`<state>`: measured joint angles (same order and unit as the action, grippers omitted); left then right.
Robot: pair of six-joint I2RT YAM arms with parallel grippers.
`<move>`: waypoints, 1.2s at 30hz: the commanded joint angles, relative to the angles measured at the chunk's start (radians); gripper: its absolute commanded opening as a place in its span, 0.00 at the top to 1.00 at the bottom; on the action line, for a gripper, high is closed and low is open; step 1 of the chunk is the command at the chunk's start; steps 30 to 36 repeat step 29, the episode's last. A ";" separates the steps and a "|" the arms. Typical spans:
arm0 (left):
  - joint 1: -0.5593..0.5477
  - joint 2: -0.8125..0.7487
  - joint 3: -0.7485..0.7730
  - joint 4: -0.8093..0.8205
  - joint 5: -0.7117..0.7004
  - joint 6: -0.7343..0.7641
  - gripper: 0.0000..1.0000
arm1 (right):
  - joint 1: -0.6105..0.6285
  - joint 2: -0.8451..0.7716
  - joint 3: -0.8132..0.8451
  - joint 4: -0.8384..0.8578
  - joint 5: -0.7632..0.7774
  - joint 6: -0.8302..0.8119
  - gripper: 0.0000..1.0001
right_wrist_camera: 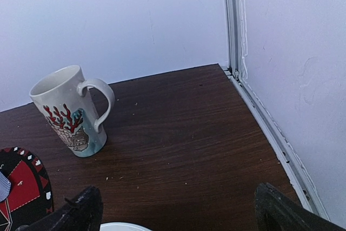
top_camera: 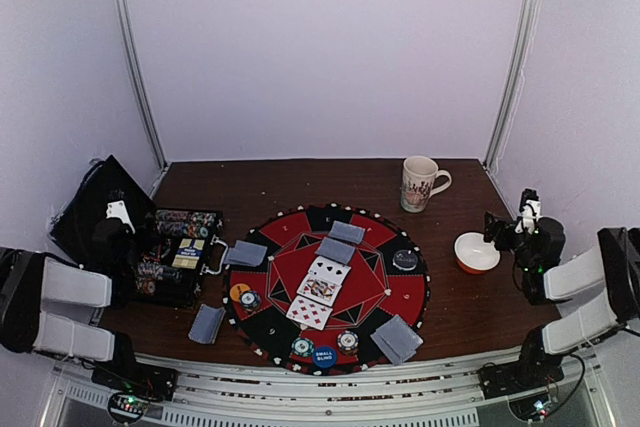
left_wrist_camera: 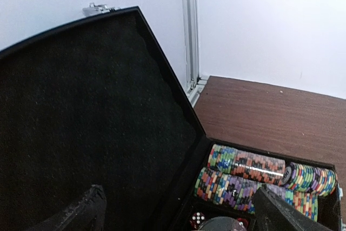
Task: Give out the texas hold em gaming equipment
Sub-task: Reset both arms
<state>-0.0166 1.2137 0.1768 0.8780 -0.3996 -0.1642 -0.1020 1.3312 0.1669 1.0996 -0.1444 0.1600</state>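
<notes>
**Top view.** Dark brown wood-grain table (top_camera: 300, 179), enclosed by plain white walls, with aluminium posts (top_camera: 135, 57) at the far corners.
- Round mat (top_camera: 290, 239): red and black star pattern, at the table's middle.
- Face-up cards (top_camera: 325, 280): two small fans at the mat's centre.
- Face-down cards (top_camera: 346, 232): grey-blue backs, in piles on the mat's far part. Others lay at its left edge, off its near-left rim and on its near-right rim.
- Poker chips (top_camera: 302, 347): striped edges, in short stacks on the mat's near rim and left part.
- Blue button (top_camera: 324, 355): on the near rim, between two stacks.
- Orange button (top_camera: 239, 291): on the mat's left part.
- Dark button (top_camera: 405, 259): on the mat's right part.
- Black case (top_camera: 185, 247): lid raised, just left of the mat.
- White patterned mug (top_camera: 419, 183): beyond the mat's far-right rim.
- White-rimmed bowl (top_camera: 476, 252): right of the mat.
- Left gripper (top_camera: 113, 232): hung over the case, well left of the mat.
- Right gripper (top_camera: 508, 222): beside the bowl, right of the mat.
- Neither claw touched a card, chip or button.

**Left wrist view.** The jaws stood wide apart, with nothing between the left fingers (left_wrist_camera: 81, 212). The lid (left_wrist_camera: 81, 133) was lined with black foam. Chip rows (left_wrist_camera: 246, 166), multicoloured and edge-on, filled the case beneath the claw. Red dice (left_wrist_camera: 197, 219) lay beside them.

**Right wrist view.** The jaws stood wide apart and empty, right fingers (right_wrist_camera: 292, 209) at the bottom edge. The glazed mug stood upright ahead of the claw. The mat's rim showed at lower left and the bowl's rim between the fingers.
</notes>
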 commanded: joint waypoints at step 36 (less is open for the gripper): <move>-0.021 0.351 0.012 0.493 0.214 0.142 0.02 | 0.061 0.235 0.024 0.329 -0.059 -0.074 0.00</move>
